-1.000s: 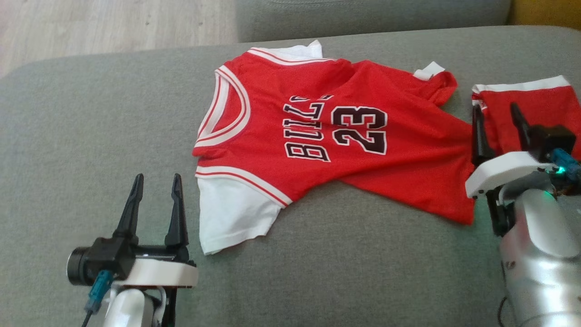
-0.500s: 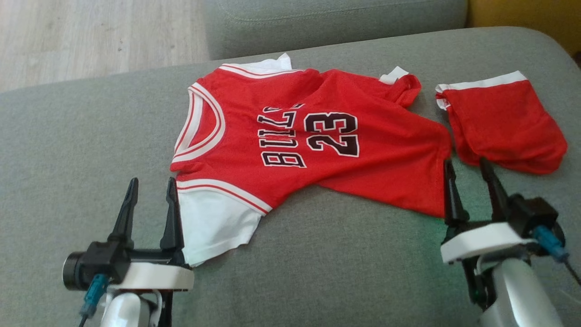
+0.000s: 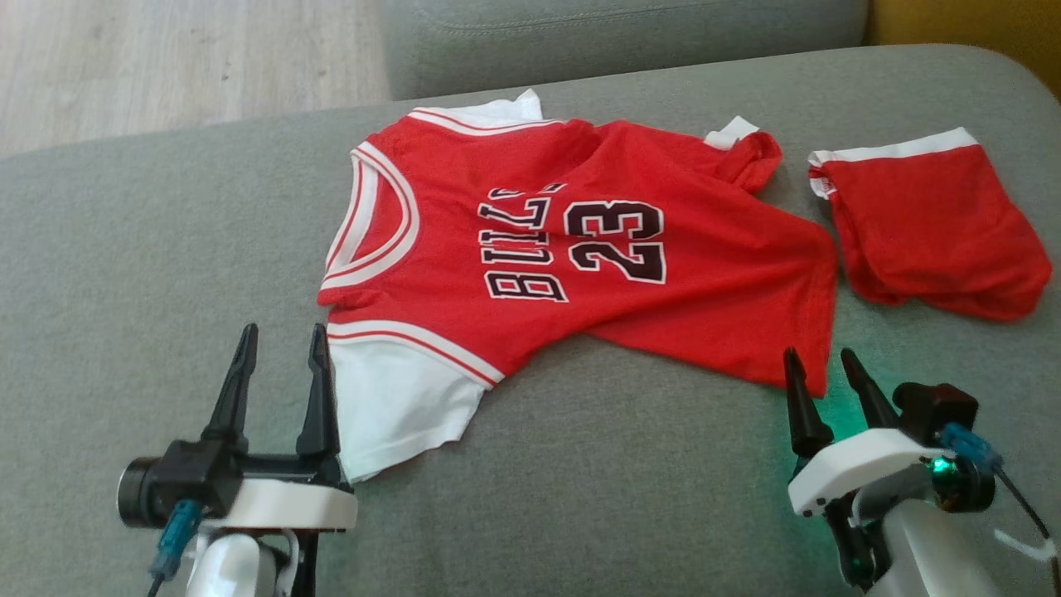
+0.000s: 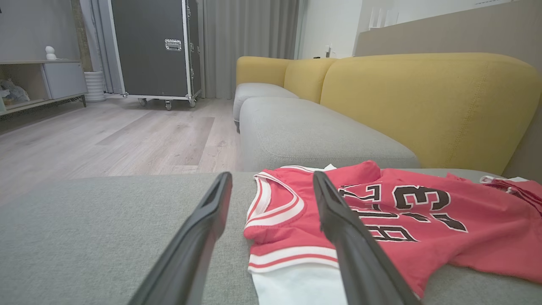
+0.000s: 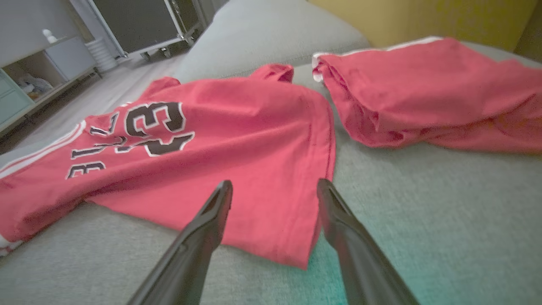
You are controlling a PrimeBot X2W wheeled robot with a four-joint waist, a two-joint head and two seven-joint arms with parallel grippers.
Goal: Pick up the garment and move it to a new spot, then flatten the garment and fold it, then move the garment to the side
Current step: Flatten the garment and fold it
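Change: the right gripper [image 3: 819, 356] has been drawn back from the folded red shorts [image 3: 937, 232] to the hem corner of the red, white-trimmed mesh basketball jersey [image 3: 580, 274].
Jaws: both are spread wide, with nothing grasped.
Left gripper [image 3: 282, 332]: kept beside the white sleeve.
Garment: laid rumpled on the grey fabric sofa cushion [image 3: 622, 497], unmoved.
Meaning: a right-handed pick-up is judged to be set up.
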